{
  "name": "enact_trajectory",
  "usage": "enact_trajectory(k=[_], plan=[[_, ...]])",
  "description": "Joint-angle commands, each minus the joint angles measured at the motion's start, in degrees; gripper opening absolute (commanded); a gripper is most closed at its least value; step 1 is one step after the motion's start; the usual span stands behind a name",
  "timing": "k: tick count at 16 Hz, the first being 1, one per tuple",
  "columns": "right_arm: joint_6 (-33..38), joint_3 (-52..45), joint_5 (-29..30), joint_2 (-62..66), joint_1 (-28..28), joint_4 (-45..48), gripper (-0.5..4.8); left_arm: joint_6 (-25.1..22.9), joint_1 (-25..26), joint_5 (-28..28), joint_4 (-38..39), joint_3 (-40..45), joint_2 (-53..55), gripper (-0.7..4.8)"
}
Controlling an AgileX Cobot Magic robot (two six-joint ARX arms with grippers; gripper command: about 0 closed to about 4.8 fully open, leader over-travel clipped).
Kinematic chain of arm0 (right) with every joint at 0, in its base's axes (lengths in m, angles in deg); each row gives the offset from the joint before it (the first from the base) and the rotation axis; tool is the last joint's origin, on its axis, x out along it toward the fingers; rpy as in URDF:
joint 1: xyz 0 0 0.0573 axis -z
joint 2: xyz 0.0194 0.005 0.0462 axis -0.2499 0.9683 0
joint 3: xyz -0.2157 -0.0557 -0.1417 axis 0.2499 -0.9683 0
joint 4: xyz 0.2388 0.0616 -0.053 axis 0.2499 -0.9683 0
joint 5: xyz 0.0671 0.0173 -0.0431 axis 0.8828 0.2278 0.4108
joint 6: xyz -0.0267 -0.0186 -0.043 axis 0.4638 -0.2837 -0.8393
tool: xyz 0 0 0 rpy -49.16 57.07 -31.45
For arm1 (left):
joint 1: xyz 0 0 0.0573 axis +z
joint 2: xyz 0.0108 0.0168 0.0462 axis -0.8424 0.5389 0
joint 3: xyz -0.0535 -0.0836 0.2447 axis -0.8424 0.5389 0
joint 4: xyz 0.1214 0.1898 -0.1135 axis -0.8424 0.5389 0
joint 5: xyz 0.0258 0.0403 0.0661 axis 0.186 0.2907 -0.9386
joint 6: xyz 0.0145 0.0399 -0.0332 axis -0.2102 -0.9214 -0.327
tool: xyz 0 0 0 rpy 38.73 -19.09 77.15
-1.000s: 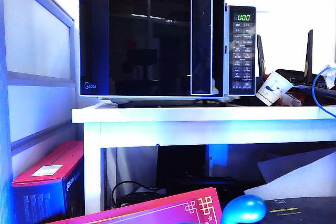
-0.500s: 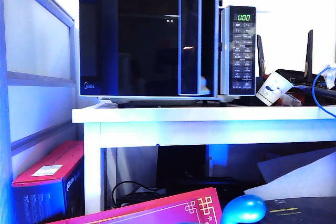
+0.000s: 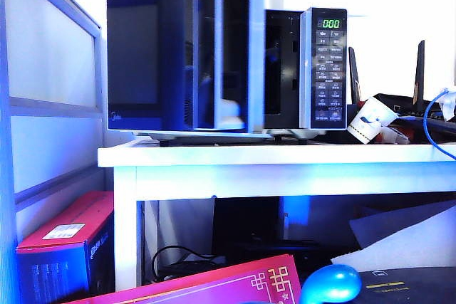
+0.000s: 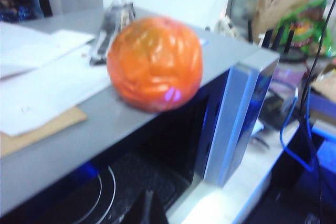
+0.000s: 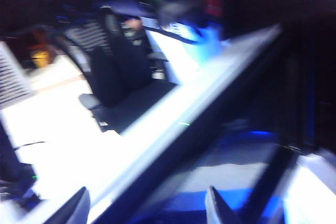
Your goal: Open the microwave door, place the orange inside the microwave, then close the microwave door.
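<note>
The microwave door point(image 3: 221, 48) is now swung far wider than a second ago, baring the cavity of the microwave point(image 3: 324, 69) on the worktop point(image 3: 271, 154). The orange point(image 4: 155, 62) rests on top of the microwave above the open cavity. The right gripper point(image 5: 147, 208) is at the door's edge; its jaws are open.

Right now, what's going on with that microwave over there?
The microwave door is swung partly open, showing the dark cavity of the microwave on the white table. The right gripper sits at the door's edge, jaws apart. The left gripper hovers near the opening, and the orange appears in its view by the microwave's top edge.
</note>
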Motion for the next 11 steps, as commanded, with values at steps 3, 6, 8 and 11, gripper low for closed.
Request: enact_trajectory(k=[3,6,8,11], plan=[[1.0,0.3,0.8,-0.5,-4.3,0.9,2.92,-2.5,-0.1,0.3,2.7,-0.3,-0.3,-0.05],[1.0,0.3,0.8,-0.5,-6.9,1.0,2.92,-7.4,-0.1,0.0,7.4,-0.3,-0.3,-0.05],[1.0,0.3,1.0,-0.5,-7.7,1.1,2.92,-7.5,-0.1,0.0,7.8,-0.3,-0.3,-0.05],[1.0,0.3,0.3,-0.5,-7.0,4.2,2.92,-9.0,-0.1,-0.1,9.4,-0.3,-0.3,-0.05]])
